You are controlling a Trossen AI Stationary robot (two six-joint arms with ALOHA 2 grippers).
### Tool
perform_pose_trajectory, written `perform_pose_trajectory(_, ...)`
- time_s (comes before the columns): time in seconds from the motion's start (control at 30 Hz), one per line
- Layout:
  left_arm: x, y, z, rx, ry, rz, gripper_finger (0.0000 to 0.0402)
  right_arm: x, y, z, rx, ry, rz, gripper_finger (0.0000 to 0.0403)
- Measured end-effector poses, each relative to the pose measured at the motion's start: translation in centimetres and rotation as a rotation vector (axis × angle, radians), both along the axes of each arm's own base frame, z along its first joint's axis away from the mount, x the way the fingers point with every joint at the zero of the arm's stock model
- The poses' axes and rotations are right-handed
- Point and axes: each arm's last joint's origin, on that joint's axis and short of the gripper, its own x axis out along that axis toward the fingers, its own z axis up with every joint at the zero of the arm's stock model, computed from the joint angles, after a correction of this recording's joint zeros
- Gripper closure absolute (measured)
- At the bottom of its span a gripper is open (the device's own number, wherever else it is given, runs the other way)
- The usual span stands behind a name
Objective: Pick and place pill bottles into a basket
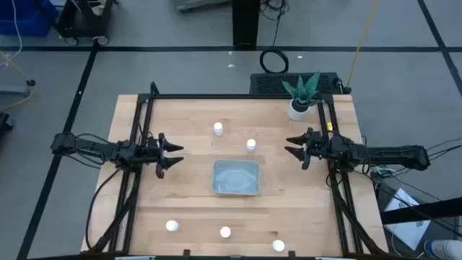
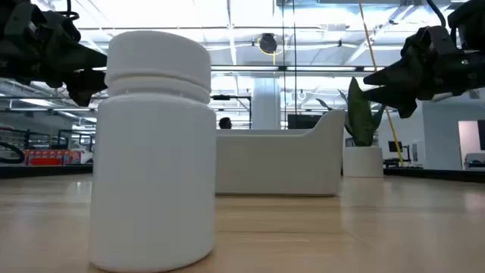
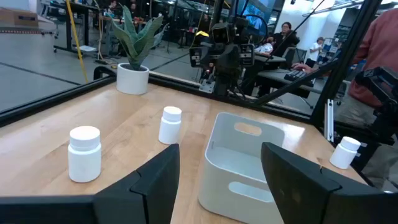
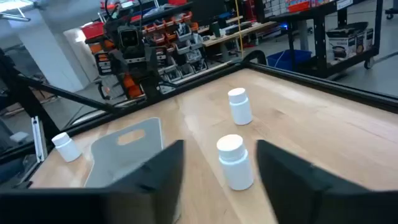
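Note:
The pale grey-blue basket [image 1: 236,177] rests on its base at the table's middle, with nothing in it. Two white pill bottles stand upright beyond it, one at the far middle [image 1: 218,129] and one nearer the right [image 1: 251,145]. Three more stand along the near edge: left [image 1: 172,226], middle [image 1: 225,232] and right [image 1: 279,245]. My left gripper [image 1: 175,155] is open above the table, left of the basket. My right gripper [image 1: 292,146] is open, right of the basket, with a bottle [image 4: 235,162] in front of it.
A white pot with a green plant [image 1: 302,97] stands at the far right corner. A black frame rail [image 1: 238,96] runs along the table's far edge. People sit at desks beyond the table [image 3: 283,37]. One near-edge bottle [image 2: 155,152] fills the low view.

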Motion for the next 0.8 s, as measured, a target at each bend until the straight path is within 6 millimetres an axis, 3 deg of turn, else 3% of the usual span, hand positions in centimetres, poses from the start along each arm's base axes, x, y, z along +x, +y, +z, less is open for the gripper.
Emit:
perform_pose_trajectory(0.2,0.0,0.0,0.0,-0.004,-0.001,0.000,0.0169,0.0,0.1,0.0,-0.020,0.005,0.043,0.0376)
perform_pose_trajectory(0.27,0.0,0.0,0.0,-0.005,-0.001,0.000,0.0169,0.0,0.1,0.0,-0.022,0.005,0.055,0.0394)
perform_pose_trajectory(0.6,0.0,0.0,0.0,-0.007,-0.003,0.001,0.0170,-0.1,0.2,3.0,-0.039,-0.299,0.078,0.0355)
perform_pose_trajectory(0.8,0.0,0.0,0.0,-0.002,-0.002,0.001,0.0169,0.8,0.2,2.3,-0.049,-0.170,0.077,0.0320)
